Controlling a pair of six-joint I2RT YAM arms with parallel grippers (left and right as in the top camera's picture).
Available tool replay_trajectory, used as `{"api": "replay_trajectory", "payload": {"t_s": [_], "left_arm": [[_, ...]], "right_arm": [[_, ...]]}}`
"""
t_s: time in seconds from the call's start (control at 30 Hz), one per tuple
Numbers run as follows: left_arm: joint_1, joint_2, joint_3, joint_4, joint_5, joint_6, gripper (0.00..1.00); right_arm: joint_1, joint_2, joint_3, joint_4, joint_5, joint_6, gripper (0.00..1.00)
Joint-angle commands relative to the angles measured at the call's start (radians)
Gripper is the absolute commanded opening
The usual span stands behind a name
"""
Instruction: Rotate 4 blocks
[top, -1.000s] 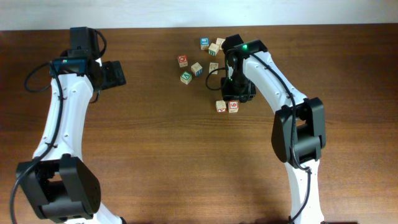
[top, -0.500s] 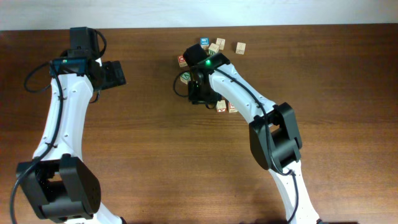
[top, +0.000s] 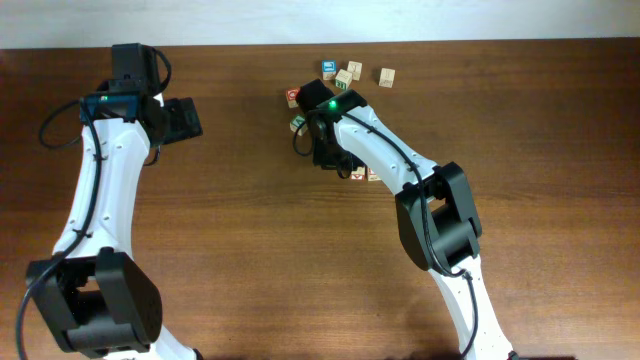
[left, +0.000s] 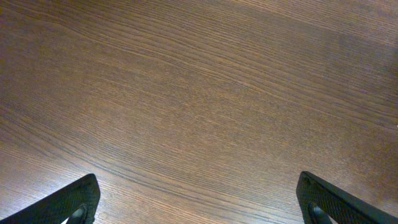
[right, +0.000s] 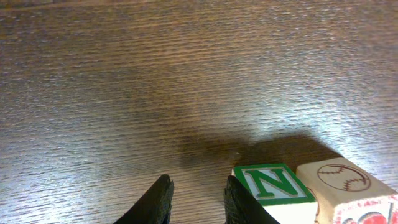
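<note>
Wood-pale blocks (top: 354, 69) cluster at twelve o'clock on the desk (top: 250, 250) — the right end effector (right: 198, 186), narrowly spread and empty, should shift toward three o'clock to straddle the green-N block (right: 272, 183) before turning it.

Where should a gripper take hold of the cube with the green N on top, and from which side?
Come straight down and pinch the N cube by its near and far faces. The baseball cube sits against its right side in the right wrist view, likely leaving no finger room there, while bare table lies beyond its far face.
</note>
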Motion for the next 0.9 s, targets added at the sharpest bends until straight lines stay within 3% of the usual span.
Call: {"api": "replay_trajectory", "payload": {"t_s": [0.0,0.17,0.37,0.47,0.57,0.73,0.87], "left_arm": [[0.0,0.005,0.017,-0.002,0.007,-0.013,0.99],[0.0,0.005,0.017,-0.002,0.007,-0.013,0.99],[0.0,0.005,0.016,-0.002,0.007,-0.013,0.99],[0.0,0.005,0.016,-0.002,0.006,-0.013,0.99],[0.0,0.005,0.017,-0.002,0.006,-0.013,0.99],[0.0,0.005,0.017,-0.002,0.006,-0.013,0.99],[0.0,0.005,0.016,-0.002,0.007,-0.013,0.99]], "right_arm": [[0.003,0.01,-0.003,-0.016,0.044,0.045,0.29],[-0.008,0.01,-0.003,-0.045,0.057,0.097,0.29],[-0.01,0.006,0.004,-0.055,-0.031,-0.15,0.3],[-0.027,-0.012,0.132,-0.15,-0.078,-0.203,0.37],[-0.086,-0.014,0.246,-0.225,-0.079,-0.194,0.38],[-0.168,-0.003,0.16,-0.135,-0.082,-0.251,0.36],[-0.174,-0.003,0.043,-0.067,-0.082,-0.277,0.25]]}}
